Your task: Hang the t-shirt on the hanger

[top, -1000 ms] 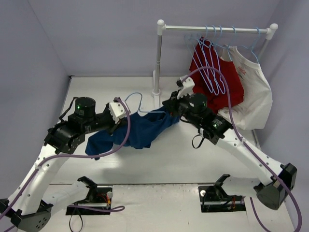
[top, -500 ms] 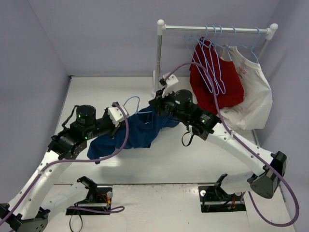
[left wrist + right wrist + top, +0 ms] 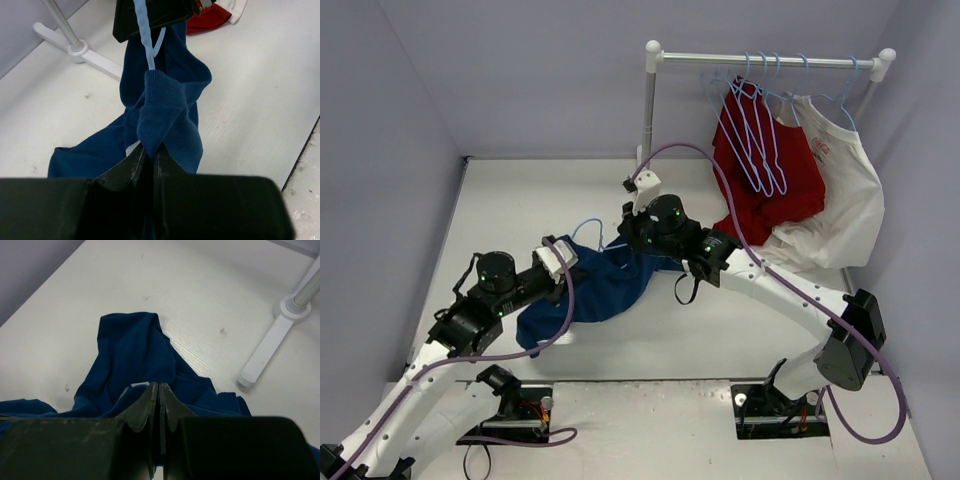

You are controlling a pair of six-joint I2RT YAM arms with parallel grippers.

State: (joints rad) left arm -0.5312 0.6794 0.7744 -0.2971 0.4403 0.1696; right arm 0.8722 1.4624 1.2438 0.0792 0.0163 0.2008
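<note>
The navy t-shirt (image 3: 602, 290) hangs bunched between my two grippers and sags low over the table. My left gripper (image 3: 563, 262) is shut on a fold of its cloth (image 3: 165, 100), pinched at the fingertips (image 3: 134, 159). My right gripper (image 3: 627, 233) is shut on the shirt's cloth too, and the thin light-blue hanger's wire (image 3: 144, 35) runs down into the shirt's ribbed opening. In the right wrist view the shut right gripper (image 3: 159, 386) sits above the shirt (image 3: 130, 352) with a pale sliver beside its tip. The hanger's hook sticks out of the cloth.
A white clothes rack (image 3: 647, 120) stands at the back, its foot (image 3: 80, 50) near the shirt (image 3: 270, 350). Several spare blue hangers (image 3: 760, 130), a red shirt (image 3: 765, 185) and a white shirt (image 3: 840, 205) hang on its rail at the right.
Both grippers have moved down and toward the near edge, the right one also left, carrying the shirt and hanger with them. The shirt hangs lower and more bunched. Both grips are unchanged.
</note>
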